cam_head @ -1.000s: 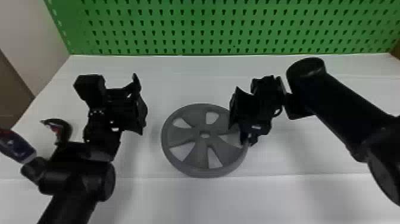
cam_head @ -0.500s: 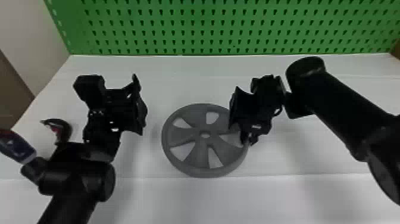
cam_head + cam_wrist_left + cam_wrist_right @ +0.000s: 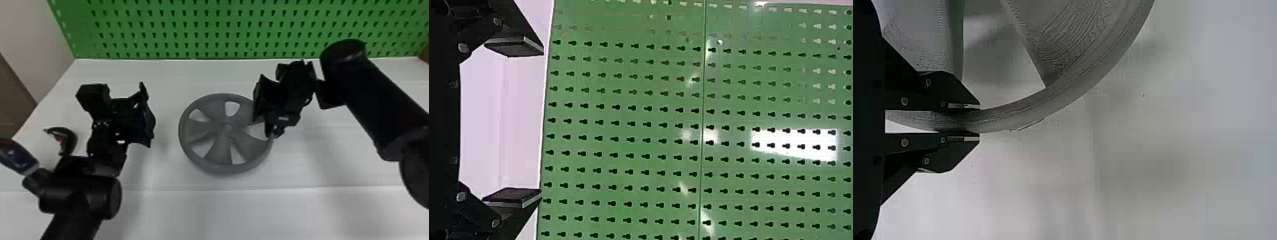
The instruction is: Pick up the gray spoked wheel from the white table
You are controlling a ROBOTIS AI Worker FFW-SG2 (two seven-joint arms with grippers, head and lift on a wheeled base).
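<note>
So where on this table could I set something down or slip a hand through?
The white table is bare between the gray spoked wheel and the green pegboard, and on the wheel's near side. It's crowded at the wheel's right rim, gripped by the right pincer; the left pincer hangs left.

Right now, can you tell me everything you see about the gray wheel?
The gray wheel is round, with a rim, a center hub and five wide spokes. It looks whole, like ridged plastic. It seems to tilt up from the white table, its rim clamped in the right tool.
</note>
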